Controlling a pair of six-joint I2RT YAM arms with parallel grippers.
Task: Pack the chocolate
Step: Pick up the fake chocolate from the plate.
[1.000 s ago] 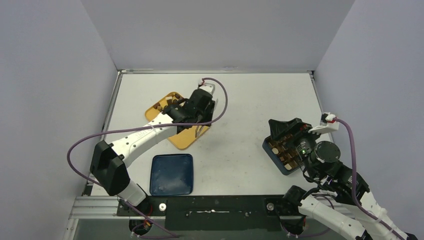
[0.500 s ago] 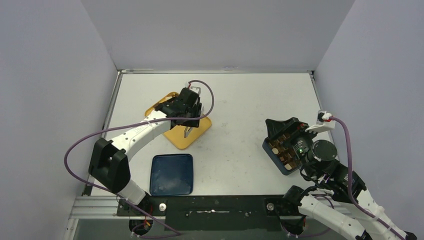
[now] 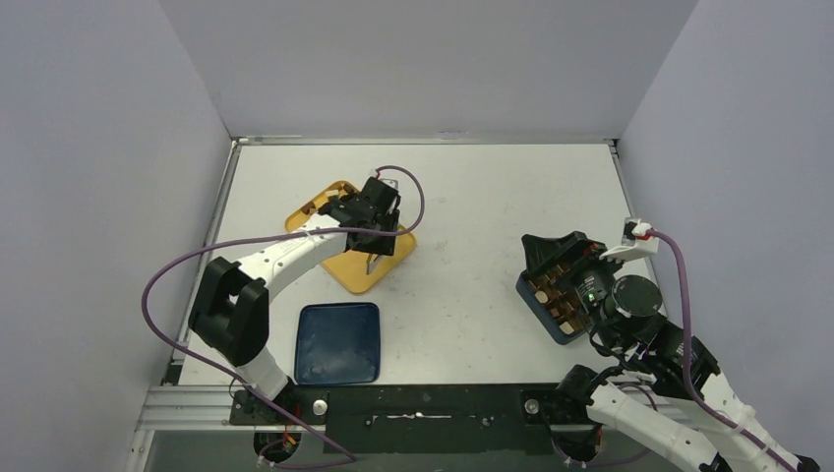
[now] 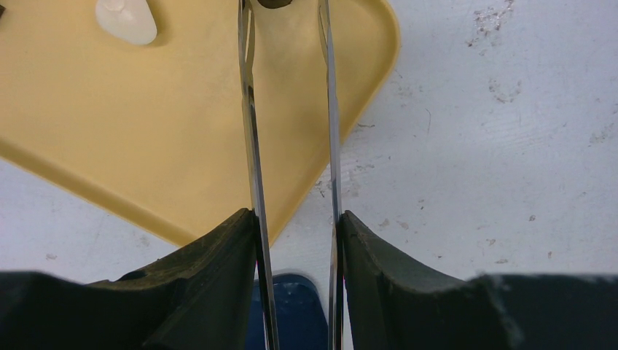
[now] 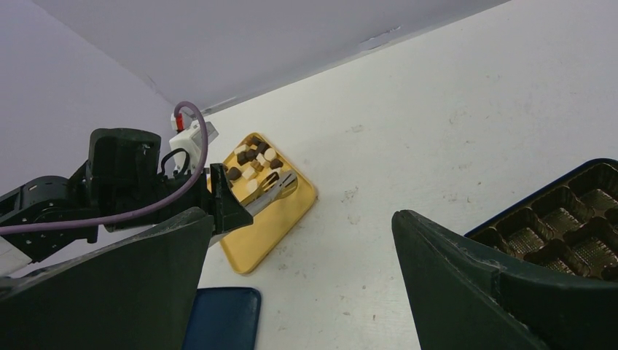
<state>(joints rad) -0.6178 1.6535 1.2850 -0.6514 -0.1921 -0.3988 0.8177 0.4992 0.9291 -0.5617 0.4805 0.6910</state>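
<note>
1. On the left of the table (image 3: 472, 197), the left claw (image 4: 295, 219) is clamped on tongs (image 4: 251, 146) above the yellow tray (image 4: 109, 131), which holds chocolate (image 5: 252, 156).
2. Rightward, the right claw (image 5: 300, 219) gapes wide beside the blue box (image 5: 576, 211).

The left arm (image 3: 285, 258) is built of white links joined by black housings, and the right arm (image 3: 644, 421) is made the same way. A purple cable (image 3: 146, 300) is run along each, ended at a white plug (image 3: 639, 232) with a red tip. A green light (image 3: 591, 295) is lit on the right wrist. The fingers (image 5: 466, 284) are black, matte and wedge-shaped.
</note>
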